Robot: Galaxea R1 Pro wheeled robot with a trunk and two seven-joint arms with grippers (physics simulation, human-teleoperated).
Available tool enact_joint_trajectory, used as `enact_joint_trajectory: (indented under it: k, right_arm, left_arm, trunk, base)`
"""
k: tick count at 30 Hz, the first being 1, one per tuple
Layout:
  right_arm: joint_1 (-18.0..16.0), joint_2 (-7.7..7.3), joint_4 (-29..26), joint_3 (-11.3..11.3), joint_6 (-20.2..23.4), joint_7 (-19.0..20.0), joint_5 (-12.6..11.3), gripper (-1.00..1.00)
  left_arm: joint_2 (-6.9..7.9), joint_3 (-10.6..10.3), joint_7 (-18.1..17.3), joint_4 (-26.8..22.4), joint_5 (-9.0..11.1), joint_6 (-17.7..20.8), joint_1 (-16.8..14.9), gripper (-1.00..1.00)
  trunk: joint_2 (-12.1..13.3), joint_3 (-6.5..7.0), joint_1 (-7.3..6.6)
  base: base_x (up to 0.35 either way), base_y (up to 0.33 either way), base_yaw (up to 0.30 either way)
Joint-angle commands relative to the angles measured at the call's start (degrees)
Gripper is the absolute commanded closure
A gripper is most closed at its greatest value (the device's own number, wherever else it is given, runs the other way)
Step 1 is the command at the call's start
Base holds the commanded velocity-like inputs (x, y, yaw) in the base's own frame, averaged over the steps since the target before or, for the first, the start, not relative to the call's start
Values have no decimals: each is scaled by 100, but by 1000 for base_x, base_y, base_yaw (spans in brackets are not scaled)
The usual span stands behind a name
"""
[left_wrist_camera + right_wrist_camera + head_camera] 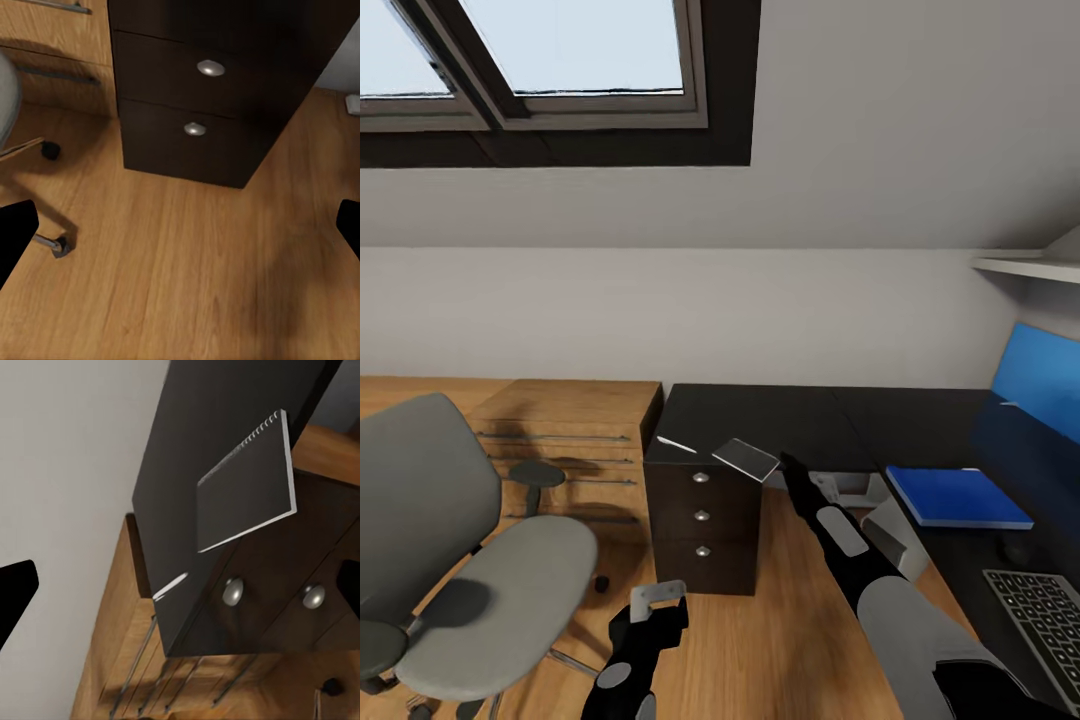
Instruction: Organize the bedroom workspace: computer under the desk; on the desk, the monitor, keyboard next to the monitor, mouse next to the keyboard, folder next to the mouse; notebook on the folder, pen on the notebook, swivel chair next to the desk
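The notebook (745, 460) lies on the black desk (830, 415) above the drawer unit (700, 520), one corner hanging over the front edge. The white pen (675, 444) rests near the desk's left corner. My right gripper (792, 470) is open just right of the notebook, not touching it; its wrist view shows the notebook (244, 487), pen (171, 585) and desk (217, 412). The blue folder (958, 497) lies flat on the desk, the keyboard (1045, 620) nearer me. My left gripper (658, 592) hangs open and empty, low before the drawers (202, 97). The grey swivel chair (500, 590) stands at left.
A light wooden cabinet (570, 440) stands against the wall left of the desk. A blue monitor screen (1050, 385) and a white shelf (1025, 268) are at the right. A chair caster (60, 246) sits on the wooden floor (187, 285) near my left gripper.
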Motion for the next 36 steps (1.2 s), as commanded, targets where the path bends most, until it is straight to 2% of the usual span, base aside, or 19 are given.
enact_joint_trajectory:
  k: [1,7,13,20,28,33,36]
  right_arm:
    - [-4,2,8,-14,19,21,-47,-100]
    - [11,17,331,-11,-6,31,-35,-100]
    - [32,13,1157,-8,-36,40,-5,-100]
    - [41,8,2049,-1,-67,42,31,-100]
    - [61,-18,2376,8,-94,42,40,-100]
    - [93,-42,2505,10,-104,42,41,-100]
    - [109,-45,2512,10,-112,44,38,-100]
  left_arm:
    - [0,15,43,-9,54,18,-4,-100]
    - [0,234,43,-14,62,28,-4,-100]
    - [0,375,43,20,70,37,-4,-100]
    - [0,406,66,622,69,13,-4,-100]
    - [0,423,83,607,110,32,-4,-100]
    - [0,423,106,1154,158,3,-4,-100]
    - [0,441,104,1198,169,7,-4,-100]
  trunk:
    - [-46,-25,23]
    - [-287,-133,155]
    - [-527,-241,286]
    - [-808,-366,440]
    - [-1129,-510,616]
    - [-1329,-600,726]
    - [-1450,-654,792]
  base:
    - [0,0,0]
    - [0,0,0]
    - [0,0,0]
    - [0,0,0]
    - [0,0,0]
    - [0,0,0]
    - [0,0,0]
